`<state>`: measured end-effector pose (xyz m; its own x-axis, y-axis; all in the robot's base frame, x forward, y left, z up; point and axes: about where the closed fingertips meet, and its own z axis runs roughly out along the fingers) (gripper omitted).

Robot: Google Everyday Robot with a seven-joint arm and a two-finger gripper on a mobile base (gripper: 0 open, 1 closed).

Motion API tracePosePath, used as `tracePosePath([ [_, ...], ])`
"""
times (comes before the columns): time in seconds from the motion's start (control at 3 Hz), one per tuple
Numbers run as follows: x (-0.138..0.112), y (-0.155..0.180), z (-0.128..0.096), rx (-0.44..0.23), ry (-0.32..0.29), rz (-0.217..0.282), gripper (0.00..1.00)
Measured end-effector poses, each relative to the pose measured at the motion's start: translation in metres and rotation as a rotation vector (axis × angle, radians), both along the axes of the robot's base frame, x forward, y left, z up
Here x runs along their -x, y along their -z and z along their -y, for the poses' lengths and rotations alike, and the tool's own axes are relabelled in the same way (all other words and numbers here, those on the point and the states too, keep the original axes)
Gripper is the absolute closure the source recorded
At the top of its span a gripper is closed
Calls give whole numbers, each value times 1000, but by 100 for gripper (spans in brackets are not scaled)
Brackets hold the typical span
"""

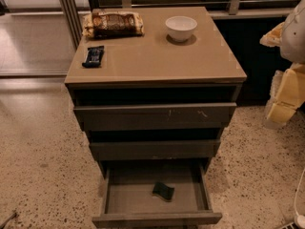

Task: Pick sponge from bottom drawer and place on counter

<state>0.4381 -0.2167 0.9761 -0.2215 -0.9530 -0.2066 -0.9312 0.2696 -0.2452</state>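
Observation:
The sponge point(163, 191), a small dark green pad, lies on the floor of the bottom drawer point(157, 218), right of its middle. The bottom drawer is pulled far out. The two drawers above it are pulled out a little. The counter point(157, 56) is the tan glossy top of the cabinet. My gripper point(284, 92), white with yellowish parts, hangs at the right edge of the camera view, beside the cabinet above the height of the counter, well above and right of the sponge. It holds nothing that I can see.
On the counter stand a white bowl point(181, 28) at the back right, a brown snack bag point(113, 23) at the back left and a dark blue snack bar point(93, 56) at the left edge. Speckled floor surrounds the cabinet. A railing runs behind it.

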Motion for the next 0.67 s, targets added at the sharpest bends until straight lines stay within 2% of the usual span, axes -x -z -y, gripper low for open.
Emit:
tracePosePath([
  [0.33,0,0,0,0,0,0,0],
  [0.67,0,0,0,0,0,1,19],
])
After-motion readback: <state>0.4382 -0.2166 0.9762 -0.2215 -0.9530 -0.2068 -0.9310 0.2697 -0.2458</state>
